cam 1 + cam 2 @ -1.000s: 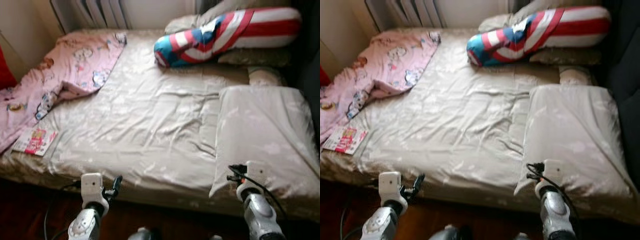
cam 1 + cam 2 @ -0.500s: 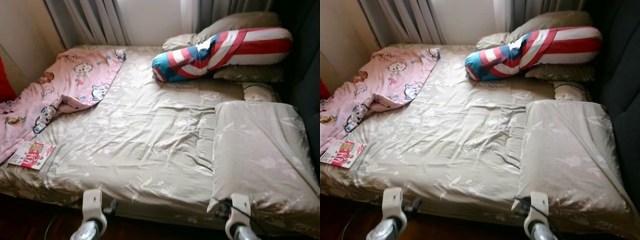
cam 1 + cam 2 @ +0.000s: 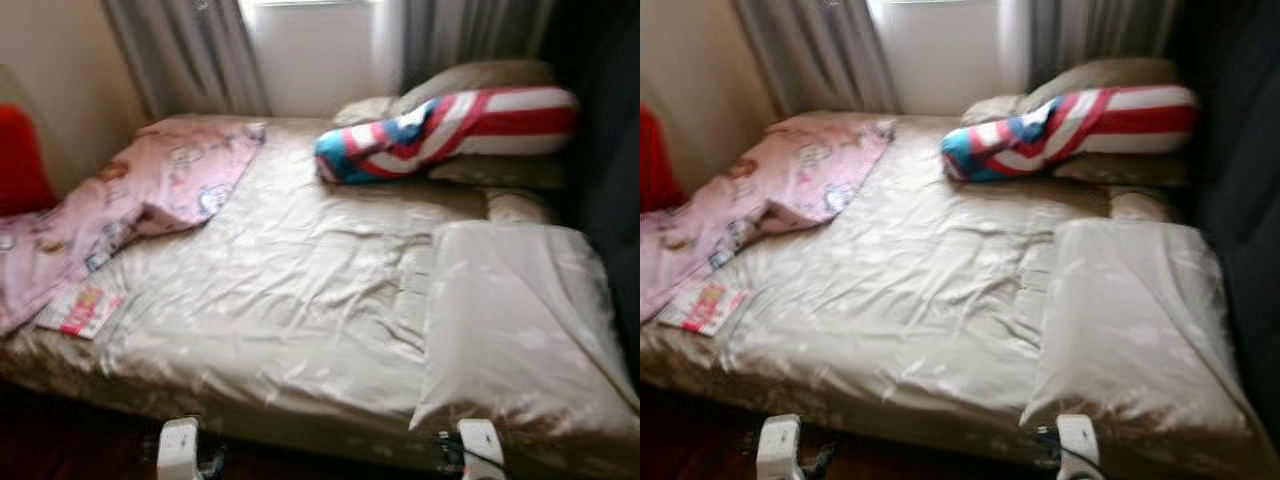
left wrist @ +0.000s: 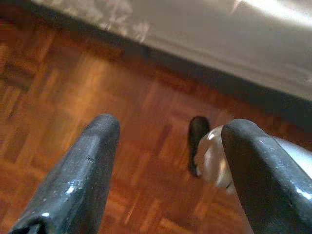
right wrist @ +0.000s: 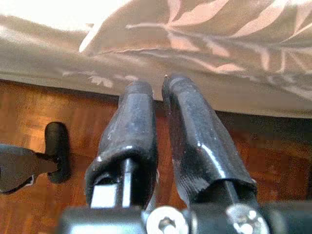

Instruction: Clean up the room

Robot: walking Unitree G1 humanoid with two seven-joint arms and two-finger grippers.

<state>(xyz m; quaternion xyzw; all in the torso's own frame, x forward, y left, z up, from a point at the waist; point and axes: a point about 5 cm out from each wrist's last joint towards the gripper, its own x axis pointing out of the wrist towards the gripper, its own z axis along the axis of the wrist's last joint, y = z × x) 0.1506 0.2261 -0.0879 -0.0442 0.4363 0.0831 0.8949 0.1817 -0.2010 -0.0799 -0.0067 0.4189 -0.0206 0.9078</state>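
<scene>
A bed with a crumpled beige sheet (image 3: pixel 290 290) lies in front of me. A pink cartoon-print blanket (image 3: pixel 130 195) is bunched on its left side. A pink and white magazine (image 3: pixel 82 308) lies by the left front edge. At the head end a red, white and blue striped bolster (image 3: pixel 450 125) rests on beige pillows. A large beige pillow (image 3: pixel 510 320) lies at the right front. My left gripper (image 4: pixel 170 126) hangs open over the wooden floor (image 4: pixel 58 97). My right gripper (image 5: pixel 156 85) is shut on nothing, just below the bed's edge.
Grey curtains (image 3: pixel 190 50) hang behind the bed. A red object (image 3: pixel 20 160) stands at the far left against the wall. Something dark (image 3: pixel 610 150) rises along the bed's right side. Both views are blurred.
The head views have shifted and blurred, so the camera moved. Both arms have sunk to the bottom edge of the picture. The things on the bed lie as before.
</scene>
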